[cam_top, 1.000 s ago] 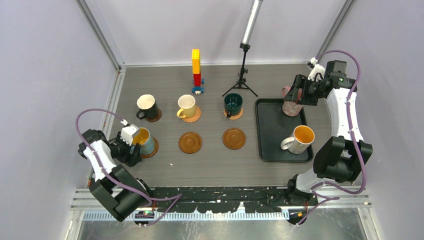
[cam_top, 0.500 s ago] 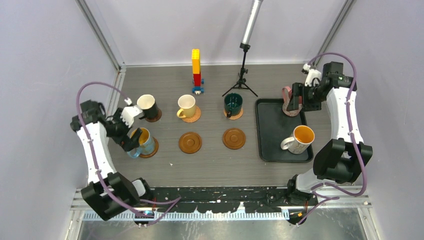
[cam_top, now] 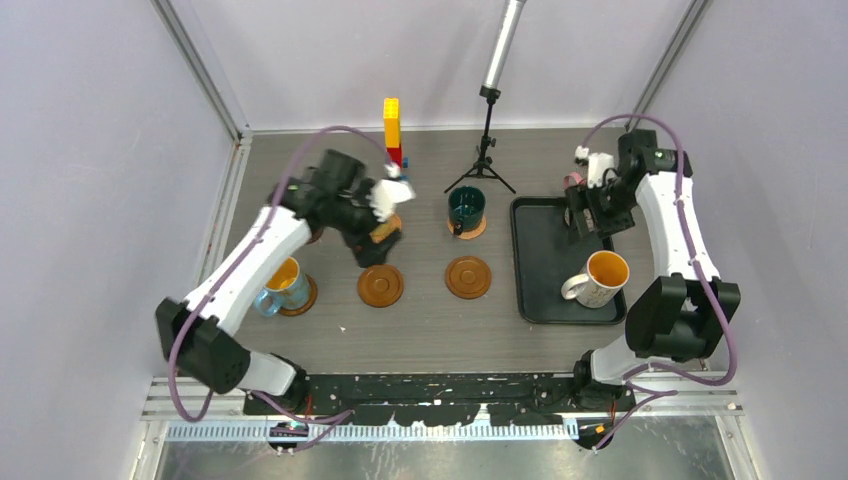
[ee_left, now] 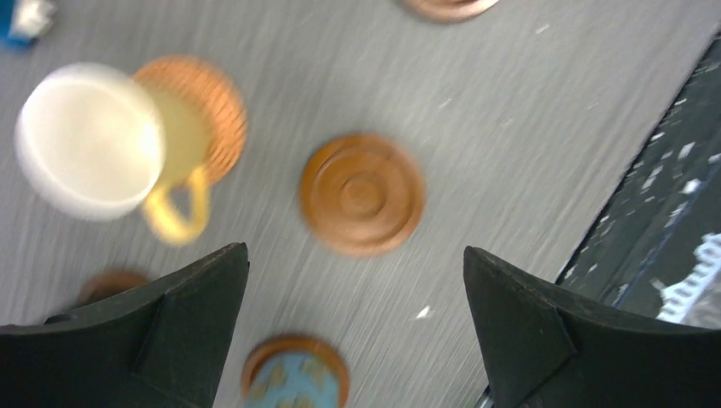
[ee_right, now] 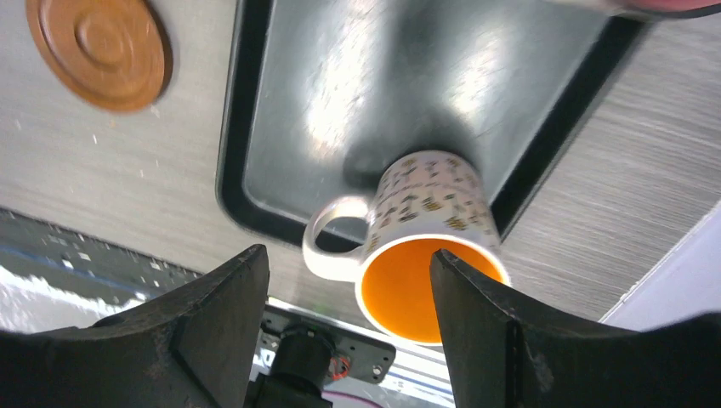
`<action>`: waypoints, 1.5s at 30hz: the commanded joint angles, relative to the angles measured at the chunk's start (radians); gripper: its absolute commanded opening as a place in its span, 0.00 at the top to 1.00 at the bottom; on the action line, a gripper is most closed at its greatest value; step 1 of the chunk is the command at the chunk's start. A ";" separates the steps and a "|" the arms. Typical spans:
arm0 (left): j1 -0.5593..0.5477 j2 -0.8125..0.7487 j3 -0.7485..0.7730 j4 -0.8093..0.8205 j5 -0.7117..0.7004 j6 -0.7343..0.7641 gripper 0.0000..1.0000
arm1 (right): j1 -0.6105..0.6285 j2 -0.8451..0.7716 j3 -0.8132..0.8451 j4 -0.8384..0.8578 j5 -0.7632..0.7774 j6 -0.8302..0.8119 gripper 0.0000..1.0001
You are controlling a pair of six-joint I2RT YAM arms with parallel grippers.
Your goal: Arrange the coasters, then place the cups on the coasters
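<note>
Top: left gripper point(cam_top: 378, 238) well left of black tray point(cam_top: 545, 250); right gripper point(cam_top: 582, 222) over tray's far end. Left wrist: fingers point(ee_left: 170, 331) spread wide, empty, cream-yellow mug point(ee_left: 89, 140) on coaster point(ee_left: 219, 106) below. Right wrist: fingers point(ee_right: 204, 331) apart, empty; white-patterned mug point(ee_right: 425, 212) inside tray

white arms point(cam_top: 245, 262), purple cables point(cam_top: 340, 127), black left claw point(ee_left: 353, 249) and right claw point(ee_right: 349, 252).
</note>
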 commanded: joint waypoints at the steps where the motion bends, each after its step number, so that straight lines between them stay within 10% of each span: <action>1: -0.255 0.157 0.098 0.170 -0.066 -0.229 0.00 | -0.098 0.079 0.166 0.004 -0.039 0.116 0.26; 15: -0.711 1.032 1.127 0.108 -0.181 -0.464 0.00 | -0.412 0.106 0.176 -0.037 0.016 0.053 0.27; 45: -0.789 1.315 1.292 0.450 -0.264 -0.418 0.53 | -0.547 0.125 0.055 -0.104 0.081 -0.168 0.29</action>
